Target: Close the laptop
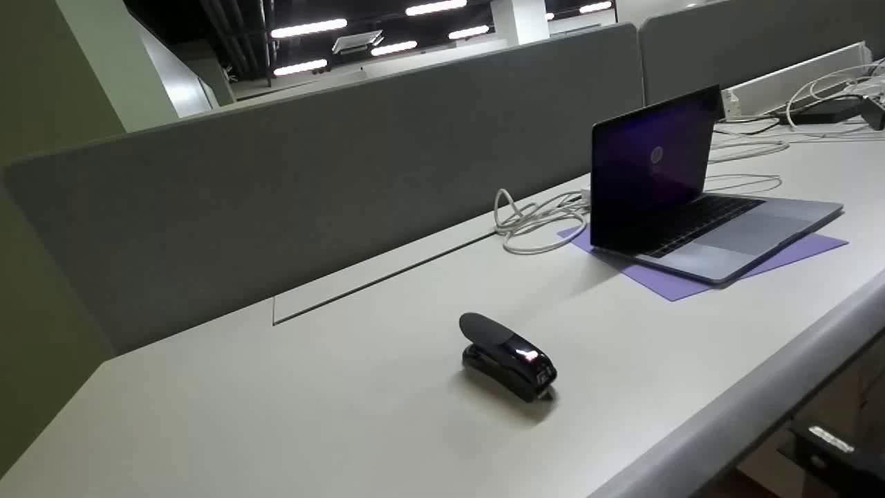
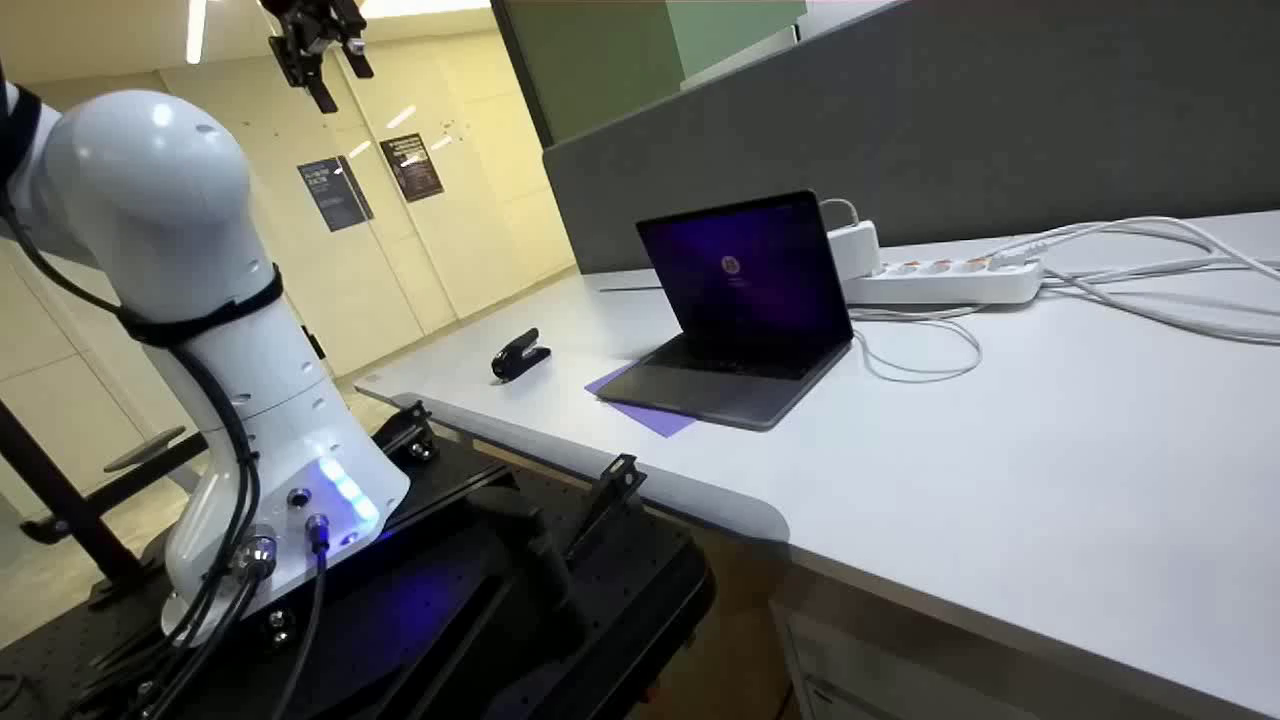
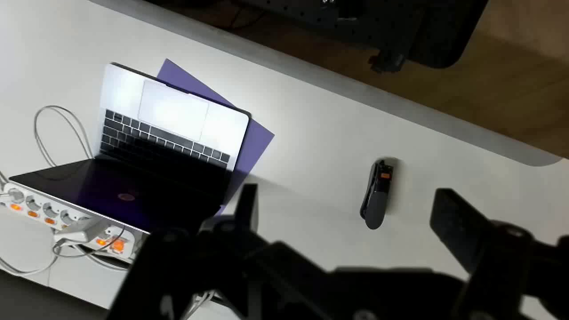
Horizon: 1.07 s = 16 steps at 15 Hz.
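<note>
Laptop [image 2: 740, 325], slim and silver-grey, was set wide open on a pale desk [image 1: 311, 408], to the right of a small black stapler [image 1: 508, 356] in both exterior views. Its purple-lit screen [image 1: 653, 159] was raised on the side toward the far grey partition [image 1: 346, 159], and its keyboard [image 3: 162, 142] was turned to the near desk edge, probably so that the screen could be tipped over by a push from behind. A purple sheet [image 3: 258, 138] was laid partly beneath it, perhaps to mark its place. In an exterior view, a white power strip [image 2: 940, 285] was seen behind the screen and past its right side, likely placed there for charging; little room may have been left for a reach from behind.

The gripper [image 2: 345, 88] was held high above the desk, pointing down, apparently so that the raised screen would be cleared before any approach. Its jaws were parted widely, and nothing was held between them. In the wrist view, the laptop was found to the left of the gap, outside the fingers [image 3: 458, 222] and well apart, while the stapler was framed within the gap. The screen was touched by neither finger, so closing was judged not yet begun.
</note>
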Tool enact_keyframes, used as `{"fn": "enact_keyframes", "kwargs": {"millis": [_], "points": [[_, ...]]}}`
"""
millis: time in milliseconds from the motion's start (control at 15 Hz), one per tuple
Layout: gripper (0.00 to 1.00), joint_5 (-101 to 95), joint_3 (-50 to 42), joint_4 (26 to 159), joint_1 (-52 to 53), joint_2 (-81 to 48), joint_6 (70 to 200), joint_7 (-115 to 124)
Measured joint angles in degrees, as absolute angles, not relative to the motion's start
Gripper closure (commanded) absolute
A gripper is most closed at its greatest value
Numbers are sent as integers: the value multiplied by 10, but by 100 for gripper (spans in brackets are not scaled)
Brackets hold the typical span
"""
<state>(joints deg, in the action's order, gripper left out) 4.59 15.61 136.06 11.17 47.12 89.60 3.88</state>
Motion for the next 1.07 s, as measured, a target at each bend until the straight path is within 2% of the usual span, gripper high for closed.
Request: {"fn": "enact_keyframes", "kwargs": {"millis": [1067], "points": [[0, 43, 154, 1366, 107, 471, 916, 40]]}}
